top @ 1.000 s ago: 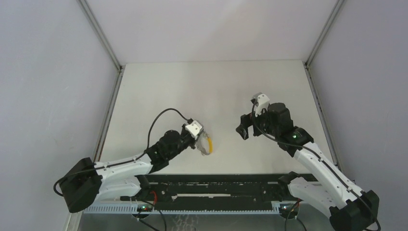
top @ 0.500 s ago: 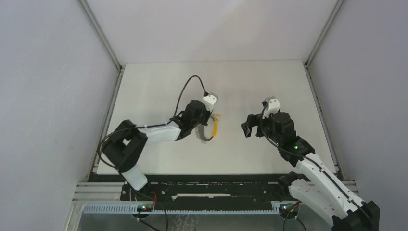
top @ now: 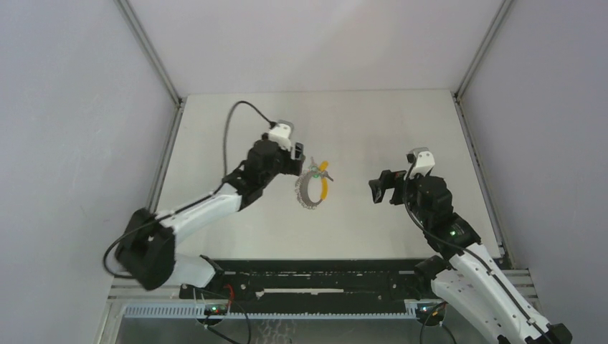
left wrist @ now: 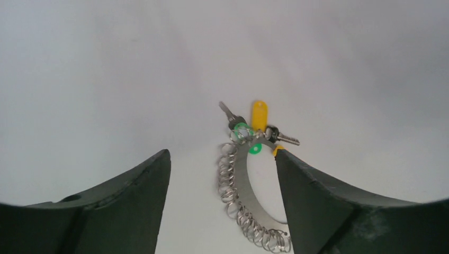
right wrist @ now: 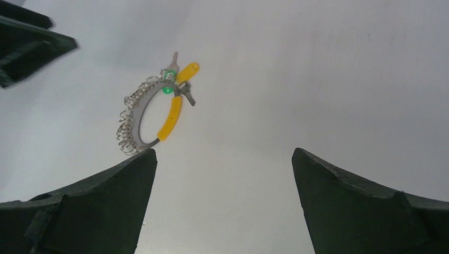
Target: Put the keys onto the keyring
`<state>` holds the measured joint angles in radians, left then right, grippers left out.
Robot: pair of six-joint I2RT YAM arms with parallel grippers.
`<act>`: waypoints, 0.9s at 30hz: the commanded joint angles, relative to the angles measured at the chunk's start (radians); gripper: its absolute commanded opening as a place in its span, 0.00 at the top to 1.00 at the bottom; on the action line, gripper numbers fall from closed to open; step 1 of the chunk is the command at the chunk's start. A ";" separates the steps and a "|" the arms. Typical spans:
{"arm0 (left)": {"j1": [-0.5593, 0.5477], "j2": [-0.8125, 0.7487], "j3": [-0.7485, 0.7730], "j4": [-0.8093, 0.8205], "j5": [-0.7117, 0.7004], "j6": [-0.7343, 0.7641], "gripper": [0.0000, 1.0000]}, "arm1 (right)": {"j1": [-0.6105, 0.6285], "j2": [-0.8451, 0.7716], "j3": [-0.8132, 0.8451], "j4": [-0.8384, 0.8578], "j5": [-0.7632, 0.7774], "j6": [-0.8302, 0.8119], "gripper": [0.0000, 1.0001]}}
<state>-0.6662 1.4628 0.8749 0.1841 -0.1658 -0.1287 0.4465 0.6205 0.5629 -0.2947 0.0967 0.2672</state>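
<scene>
Keyring (top: 309,190) lies flat on the matt white surface (top: 387,122), about mid-way between the two arms, nearer the left one. It is a flat grey metal band bent into an open oval. Its outer edge is strung with many small wire loops (left wrist: 229,186), which give it a rough, beaded look. A smooth yellow sleeve (right wrist: 169,119) covers part of the opposite side.

Keys (top: 320,169) cluster at the far end of the ring, touching it: a green round head, an elongated yellow plastic head, thin silver blades sticking outwards. I cannot tell whether they are threaded on or only lying against the band.

Left tool (top: 298,163) sits just left of the ring with jaws spread wide. In its wrist view the ring lies between the dark fingers and is not clamped; the right-hand finger hides most of the yellow sleeve but is well clear of it.

Right tool (top: 376,188) is well apart from the ring, also wide, holding nothing, facing it across bare surface.

Around: plain grey walls (top: 72,107), and a black cable (top: 231,122) looping above the left arm. Nothing stands between either tool and the ring.
</scene>
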 commanded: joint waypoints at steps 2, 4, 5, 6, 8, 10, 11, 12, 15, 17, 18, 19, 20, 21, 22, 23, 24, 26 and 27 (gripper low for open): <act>0.066 -0.344 -0.116 -0.122 -0.077 -0.194 0.14 | -0.006 -0.106 0.026 -0.064 0.051 0.034 0.00; 0.077 -0.484 -0.147 -0.209 -0.109 -0.260 0.01 | -0.005 -0.150 0.048 -0.106 0.062 0.035 0.00; 0.077 -0.559 -0.154 -0.259 -0.133 -0.287 0.00 | -0.006 -0.171 0.063 -0.128 0.069 0.034 0.00; 0.077 -0.628 -0.156 -0.339 -0.174 -0.307 0.00 | -0.007 -0.200 0.078 -0.156 0.076 0.033 0.00; 0.076 -0.776 -0.142 -0.458 -0.229 -0.331 0.00 | -0.007 -0.238 0.100 -0.194 0.091 0.029 0.00; 0.077 -0.909 -0.127 -0.552 -0.276 -0.316 0.00 | -0.007 -0.269 0.116 -0.226 0.105 0.025 0.00; 0.076 -0.973 -0.125 -0.588 -0.296 -0.298 0.00 | -0.007 -0.281 0.121 -0.238 0.115 0.025 0.00; 0.076 -1.033 -0.126 -0.616 -0.312 -0.271 0.00 | -0.007 -0.292 0.123 -0.250 0.119 0.024 0.00; 0.076 -1.213 -0.140 -0.675 -0.357 -0.188 0.00 | -0.008 -0.314 0.123 -0.267 0.124 0.032 0.00; 0.077 -1.295 -0.164 -0.688 -0.390 -0.135 0.00 | -0.008 -0.320 0.123 -0.274 0.134 0.035 0.00; 0.077 -1.329 -0.182 -0.685 -0.398 -0.115 0.00 | -0.008 -0.320 0.123 -0.276 0.141 0.037 0.00; 0.076 -1.357 -0.197 -0.680 -0.413 -0.108 0.00 | -0.008 -0.320 0.122 -0.276 0.145 0.036 0.00; 0.077 -1.374 -0.211 -0.673 -0.412 -0.103 0.00 | -0.008 -0.320 0.121 -0.272 0.147 0.034 0.00; 0.077 -1.386 -0.222 -0.665 -0.405 -0.097 0.00 | -0.007 -0.320 0.119 -0.267 0.147 0.031 0.00; 0.077 -1.390 -0.228 -0.659 -0.397 -0.094 0.00 | -0.007 -0.320 0.118 -0.266 0.148 0.029 0.00; 0.077 -1.386 -0.227 -0.655 -0.389 -0.092 0.00 | -0.007 -0.318 0.117 -0.264 0.149 0.028 0.00; 0.076 -1.378 -0.221 -0.656 -0.381 -0.089 0.00 | -0.007 -0.318 0.116 -0.264 0.149 0.028 0.00; 0.077 -1.355 -0.209 -0.655 -0.375 -0.085 0.00 | -0.007 -0.317 0.114 -0.266 0.149 0.029 0.00; 0.078 -1.344 -0.206 -0.656 -0.378 -0.085 0.00 | -0.008 -0.318 0.114 -0.267 0.150 0.029 0.00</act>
<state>-0.5915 0.0792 0.6598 -0.4820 -0.5465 -0.2584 0.4446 0.3035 0.6647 -0.5770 0.2279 0.2844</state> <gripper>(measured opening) 0.996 0.997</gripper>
